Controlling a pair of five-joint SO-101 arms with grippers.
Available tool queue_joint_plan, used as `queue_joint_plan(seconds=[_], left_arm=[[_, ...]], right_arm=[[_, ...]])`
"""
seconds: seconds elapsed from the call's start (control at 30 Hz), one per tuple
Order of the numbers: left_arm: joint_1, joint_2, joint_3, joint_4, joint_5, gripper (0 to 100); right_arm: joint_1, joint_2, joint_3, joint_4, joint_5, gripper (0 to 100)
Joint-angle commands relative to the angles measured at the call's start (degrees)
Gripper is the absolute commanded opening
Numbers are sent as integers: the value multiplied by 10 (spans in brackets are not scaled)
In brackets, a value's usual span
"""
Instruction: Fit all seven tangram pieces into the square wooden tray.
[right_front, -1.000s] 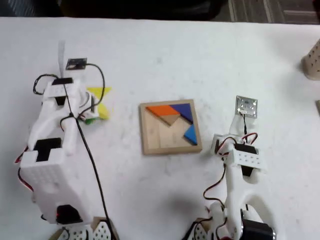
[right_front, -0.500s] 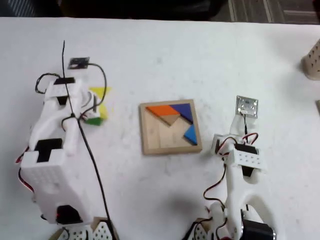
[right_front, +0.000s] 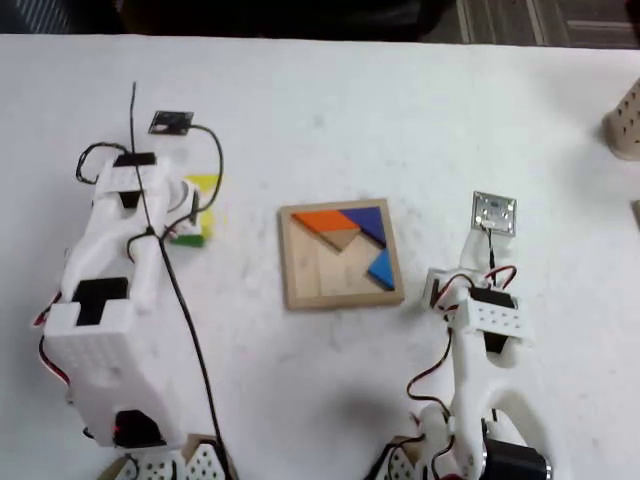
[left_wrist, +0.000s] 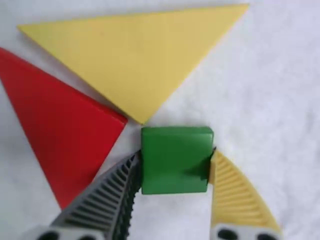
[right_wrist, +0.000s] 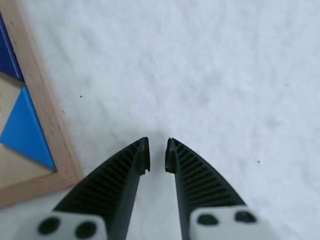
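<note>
Left arm has nudged a little toward the tray side in the last 1 s and now hides more of the yellow triangle. Right arm and tray haven't moved. Left claw is clamped on the green square, 1 finger on each of 2 opposite sides (grip looks settled, my read). So the pick is likely made; lift and carry to the tray come next.

Green square sits on the worktop toward its left edge, well apart from the tray. The tray is about mid-worktop and turned slightly off the worktop's edges.

A square has no long axis. Its gripped sides run along the fingers. The yellow triangle's right-angle corner points at the green square, its long edge on the far side from it. Red triangle lies just beside both.

Right claw is nearly together on nothing, just beside the tray's right side.

Tray holds orange, dark blue and light blue pieces, so well short of 7.
</note>
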Motion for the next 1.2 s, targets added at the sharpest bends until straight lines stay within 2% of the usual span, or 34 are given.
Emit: queue_joint_plan(seconds=[0.0,0.2,0.47,0.8,1.03,1.17], left_arm=[[22,-8,-7,40,-5,120],[53,-7,-39,94,-5,120],[66,-7,-34,93,-4,120],[127,-7,-33,111,-4,120],[130,-7,-39,131,-3,120],[150,-7,-39,131,36,120]], right_arm=[[-5,-16,-2,-12,6,62],[-5,-16,-2,-12,6,63],[-5,-16,-2,-12,6,63],[-5,-16,-2,-12,6,63],[-5,-16,-2,-12,6,63],[-5,-16,-2,-12,6,63]])
